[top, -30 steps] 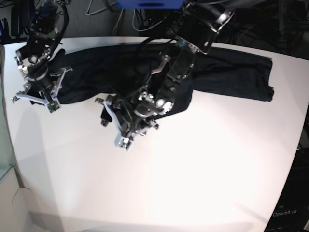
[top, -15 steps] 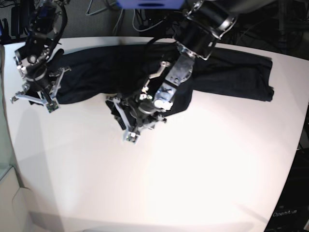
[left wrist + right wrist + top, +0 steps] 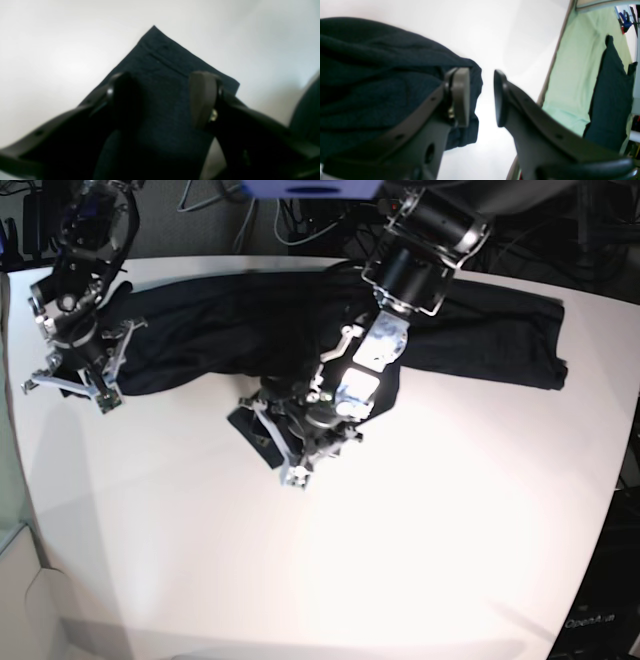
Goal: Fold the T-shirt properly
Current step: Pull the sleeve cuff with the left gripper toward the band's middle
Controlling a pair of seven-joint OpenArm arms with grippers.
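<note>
The soft, limp black knit T-shirt (image 3: 470,330) should be pinched at hems; left end effector (image 3: 162,100) spread wide astride its corner, right end effector (image 3: 481,96) narrowly parted, empty.

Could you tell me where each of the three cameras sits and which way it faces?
Base: high over the white table, facing down; both arms show.
Left wrist: behind the left gripper, looking along open jaws at a T-shirt corner.
Right wrist: behind the right gripper, jaws apart beside the shirt's bunched end.
All three share the T-shirt.
</note>
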